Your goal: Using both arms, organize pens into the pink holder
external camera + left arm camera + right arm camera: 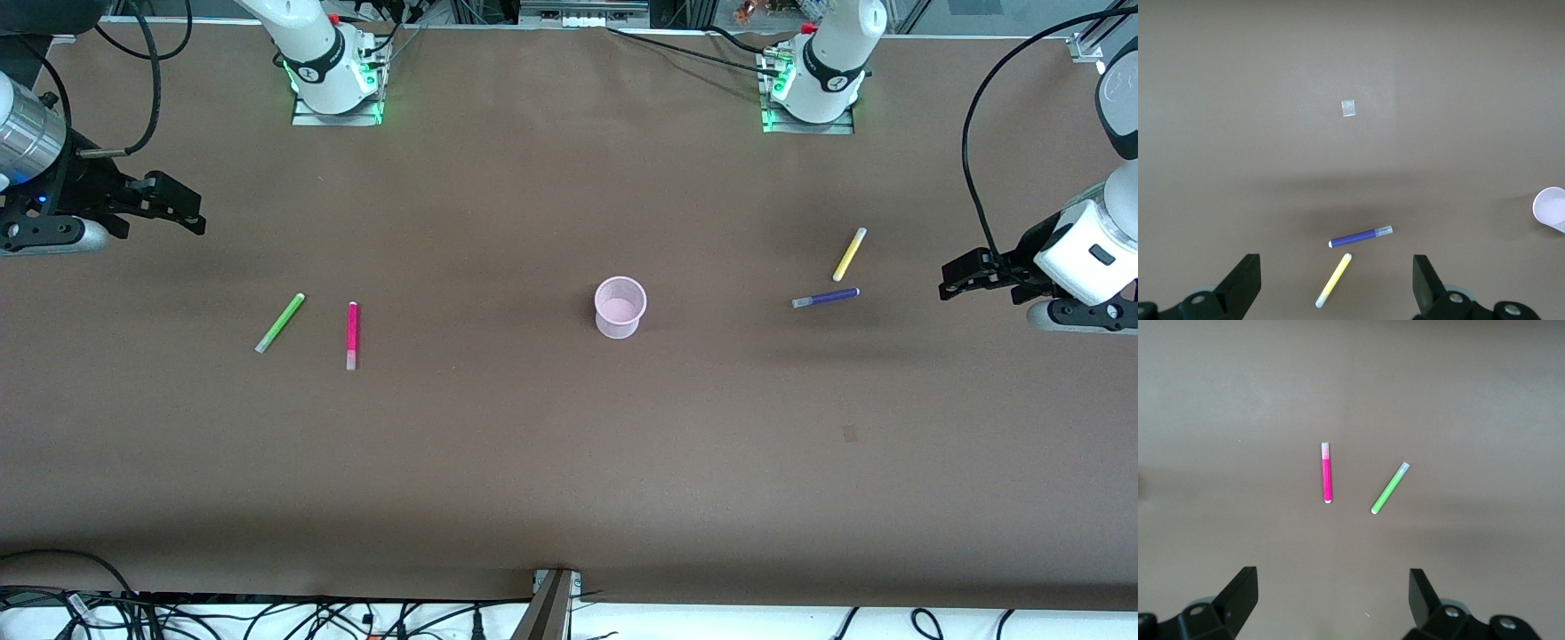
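Observation:
The pink holder stands upright mid-table and shows at the edge of the left wrist view. The green pen and the magenta pen lie flat toward the right arm's end. The yellow pen and the purple pen lie flat toward the left arm's end, close together but apart. My right gripper is open and empty above the table at its own end. My left gripper is open and empty above its end.
The arm bases stand at the table's edge farthest from the front camera. A small pale patch marks the brown table nearer the camera than the purple pen. Cables and a metal bracket line the near edge.

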You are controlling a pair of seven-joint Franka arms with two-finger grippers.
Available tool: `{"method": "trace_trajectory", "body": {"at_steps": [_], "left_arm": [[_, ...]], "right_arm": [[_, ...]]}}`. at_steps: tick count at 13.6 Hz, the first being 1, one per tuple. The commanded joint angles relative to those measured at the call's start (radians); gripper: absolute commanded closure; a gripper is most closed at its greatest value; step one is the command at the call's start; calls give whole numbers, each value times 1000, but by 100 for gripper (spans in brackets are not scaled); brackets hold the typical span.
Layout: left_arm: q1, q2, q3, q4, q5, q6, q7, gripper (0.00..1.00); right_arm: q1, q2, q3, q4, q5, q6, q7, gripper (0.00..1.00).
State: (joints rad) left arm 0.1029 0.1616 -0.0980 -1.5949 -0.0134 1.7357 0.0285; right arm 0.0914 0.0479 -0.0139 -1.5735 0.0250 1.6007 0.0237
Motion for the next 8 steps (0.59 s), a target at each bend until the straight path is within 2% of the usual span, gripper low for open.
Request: {"method": "trace_trajectory", "body": {"at_steps": [1, 8], "left_arm": [[6, 1, -3, 3, -17, -7, 28, 0], [9, 4, -2, 4, -22, -4, 22, 0]], "right_arm": [[-2, 7, 8, 23, 0, -2, -14, 0], [-2, 7, 12, 23, 1, 4, -14, 0]]}}
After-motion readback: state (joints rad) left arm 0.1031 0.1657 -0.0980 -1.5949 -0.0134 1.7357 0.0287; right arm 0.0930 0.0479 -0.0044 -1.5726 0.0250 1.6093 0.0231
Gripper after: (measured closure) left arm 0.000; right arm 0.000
